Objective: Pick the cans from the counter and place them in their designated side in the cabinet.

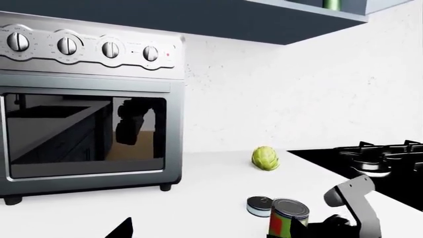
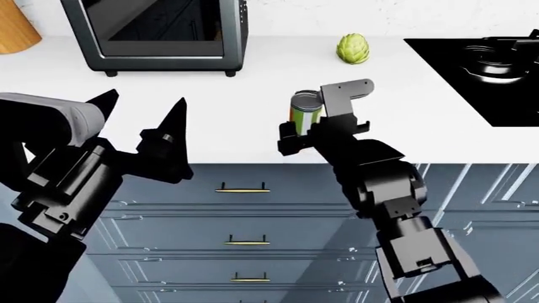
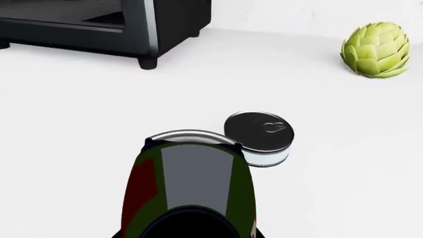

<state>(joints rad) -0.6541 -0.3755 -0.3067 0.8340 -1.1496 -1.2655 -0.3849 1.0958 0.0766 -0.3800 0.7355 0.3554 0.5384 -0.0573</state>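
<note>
The tall can (image 2: 305,111), green-and-white with a red patch and a silver top, stands near the front of the white counter (image 2: 252,88). My right gripper (image 2: 313,130) is shut on it, with black fingers on both sides. In the right wrist view the tall can (image 3: 191,183) fills the lower middle. The short flat tin (image 3: 260,137) with a dark lid sits just behind it, touching or nearly so. Both the short tin (image 1: 257,206) and the tall can (image 1: 289,216) also show in the left wrist view. My left gripper (image 2: 143,117) hangs open and empty in front of the counter, at the left. The dark cabinet (image 1: 264,20) is overhead.
A steel toaster oven (image 2: 156,31) stands at the back left of the counter. A green artichoke (image 2: 353,48) lies near the back wall. The black stovetop (image 2: 480,69) with burners lies to the right. Blue-grey drawers (image 2: 244,208) run below the counter.
</note>
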